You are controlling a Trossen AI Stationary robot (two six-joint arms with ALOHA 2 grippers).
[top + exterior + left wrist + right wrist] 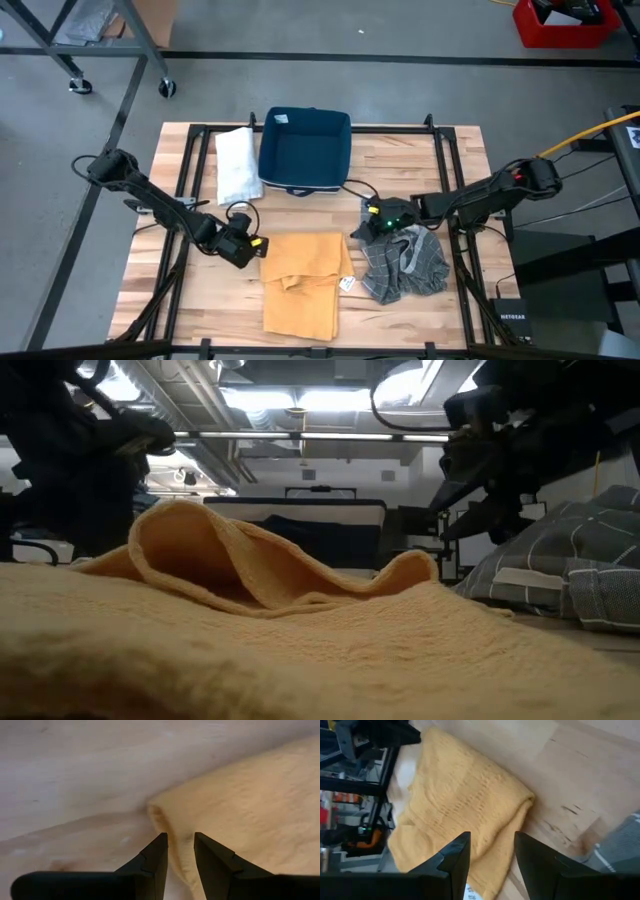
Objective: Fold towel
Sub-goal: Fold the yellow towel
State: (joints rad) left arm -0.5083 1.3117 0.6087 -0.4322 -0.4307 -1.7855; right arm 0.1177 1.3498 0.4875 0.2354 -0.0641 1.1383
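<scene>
The yellow towel [300, 282] lies on the wooden table, partly folded, with a raised hump [185, 530] along its far part. My left gripper [252, 250] is at the towel's far left corner [156, 812]. It is open, low over the table, its fingers on either side of the towel's left edge [178, 851]. My right gripper [362, 232] is open over the towel's right edge [492, 852], a little short of the far right corner [529, 798]. Whether either gripper touches the cloth does not show.
A grey checked cloth [405, 262] lies crumpled just right of the towel, under my right arm. A folded white cloth [237, 165] and a dark blue bin [305, 150] sit at the far side. A black frame [190, 160] runs around the table.
</scene>
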